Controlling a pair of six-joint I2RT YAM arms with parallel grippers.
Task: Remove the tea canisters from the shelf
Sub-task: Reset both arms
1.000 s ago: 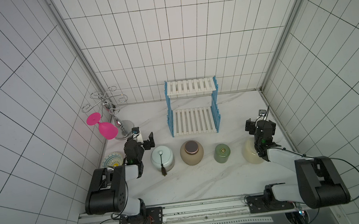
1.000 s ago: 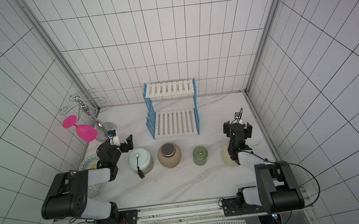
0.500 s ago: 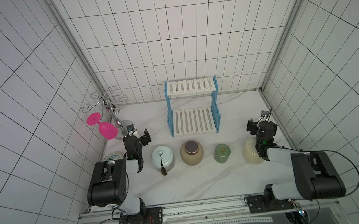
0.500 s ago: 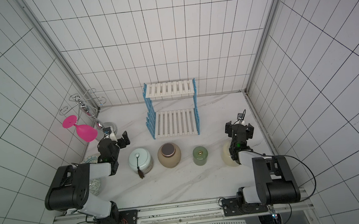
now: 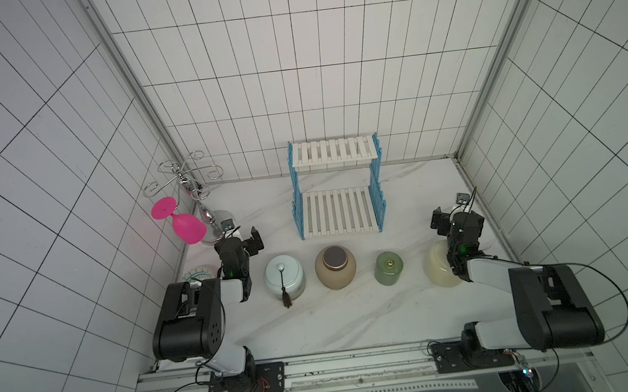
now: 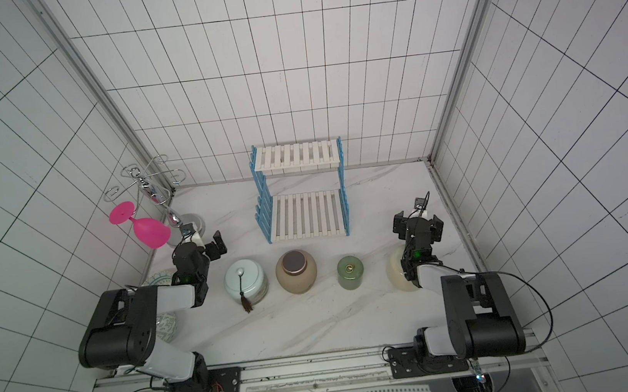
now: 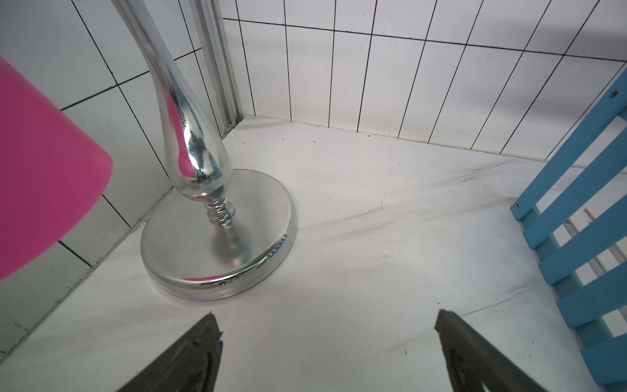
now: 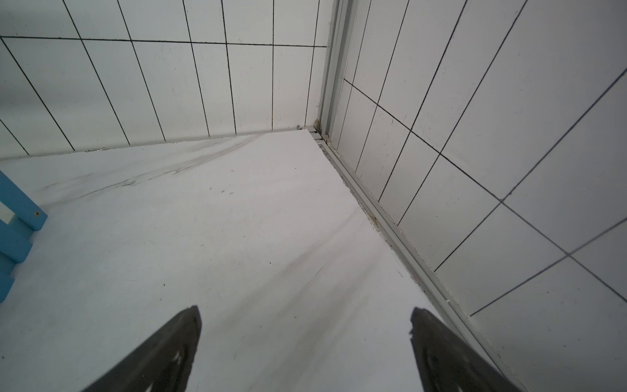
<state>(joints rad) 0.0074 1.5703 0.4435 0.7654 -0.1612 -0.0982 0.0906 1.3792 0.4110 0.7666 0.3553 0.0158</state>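
With all four tea canisters already down on the marble table [image 5: 339, 323], both top views show the shelf [image 5: 340, 212] bare on both tiers and the jars upright in a row just in front of it: pale-blue jar [image 5: 284, 281], tan-brown jar [image 5: 335, 269], sage-green jar [image 5: 388, 269], cream jar [image 5: 439, 267]. The left gripper [image 5: 243, 239] and right gripper [image 5: 456, 219] stand wide open and empty, pointing at the back wall, so the jars lie behind the jaws. The pale-blue jar sits just beside the left arm, the cream jar partly under the right.

Left wrist view: spread jaws frame bare table between the chrome stand [image 7: 217, 234] and the shelf's blue side.

Right wrist view: spread jaws over bare table near the corner.

Against a second ago, the jars are unmoved and both arms have shifted only slightly; the job looks done
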